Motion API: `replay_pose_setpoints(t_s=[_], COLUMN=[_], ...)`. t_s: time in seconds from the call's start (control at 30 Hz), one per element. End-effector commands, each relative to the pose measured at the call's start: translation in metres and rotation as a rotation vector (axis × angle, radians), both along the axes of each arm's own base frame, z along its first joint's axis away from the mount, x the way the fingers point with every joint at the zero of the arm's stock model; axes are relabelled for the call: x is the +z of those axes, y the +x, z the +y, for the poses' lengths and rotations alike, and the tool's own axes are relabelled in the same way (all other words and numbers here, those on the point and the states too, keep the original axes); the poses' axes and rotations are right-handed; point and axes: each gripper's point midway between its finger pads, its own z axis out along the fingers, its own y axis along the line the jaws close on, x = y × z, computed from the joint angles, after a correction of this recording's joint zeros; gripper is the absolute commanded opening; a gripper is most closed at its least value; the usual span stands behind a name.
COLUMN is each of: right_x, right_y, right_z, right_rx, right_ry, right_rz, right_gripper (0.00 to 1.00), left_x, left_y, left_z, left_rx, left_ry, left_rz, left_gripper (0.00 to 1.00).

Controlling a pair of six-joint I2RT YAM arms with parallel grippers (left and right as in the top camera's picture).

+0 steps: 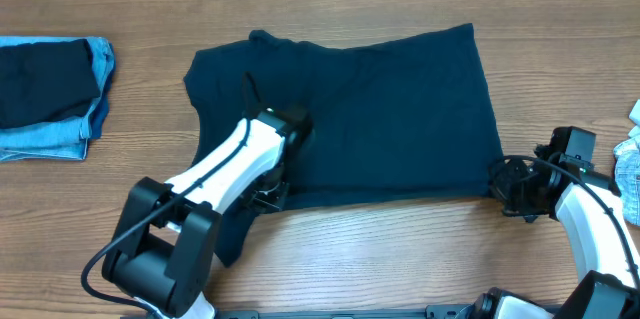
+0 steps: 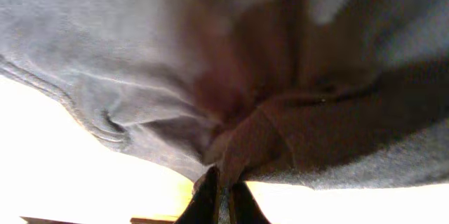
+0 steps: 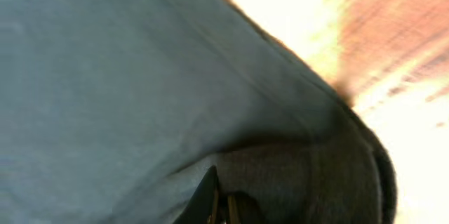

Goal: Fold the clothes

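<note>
My left gripper (image 1: 293, 127): jaws pinched tight on a bunched tuck of the navy shirt (image 1: 390, 99), which spreads beneath it and off to its right. My right gripper (image 1: 508, 185): closed on the shirt's corner.

Progress, my judgement: the shirt is mostly flat with no clean fold showing, so early. 1 stack of denim (image 1: 50, 99), well left of my left gripper, looks done. The shirt's folds are all left to do.

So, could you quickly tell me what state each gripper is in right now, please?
Left gripper: closed, pinching a bunch of the navy shirt.
Right gripper: closed on the navy shirt's edge.
</note>
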Motion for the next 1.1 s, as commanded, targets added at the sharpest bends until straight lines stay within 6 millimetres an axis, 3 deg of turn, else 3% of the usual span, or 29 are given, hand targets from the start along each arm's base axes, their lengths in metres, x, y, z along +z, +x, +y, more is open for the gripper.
replay_pose_setpoints(t_s=[0.0,0.17,0.4,0.7,1.07], right_x=[0.017,0.023,0.031,0.051,0.033], right_y=[0.017,0.030,0.049,0.079,0.098], right_z=[0.005,0.004,-0.002,-0.003,0.006], right_rx=[0.044,0.052,0.056,0.072,0.105], right_ry=[0.030,0.030,0.004,0.005,0.043], right_rz=[-0.099,-0.157,-0.245,-0.400,-0.414], right_gripper=[0.04,0.04,0.04,0.04,0.04], left_x=[0.010,0.014,0.024,0.026,0.031], left_y=[0.019,0.037,0.067,0.087,0.101], left_z=[0.012,0.015,0.002,0.000,0.021], left_rx=[0.026,0.045,-0.022,-0.075,-0.080], left_ry=[0.003,-0.021,-0.076,-0.077,-0.007], left_rz=[-0.070,-0.118,-0.209,-0.279,-0.328], left_gripper=[0.04,0.04,0.04,0.04,0.04])
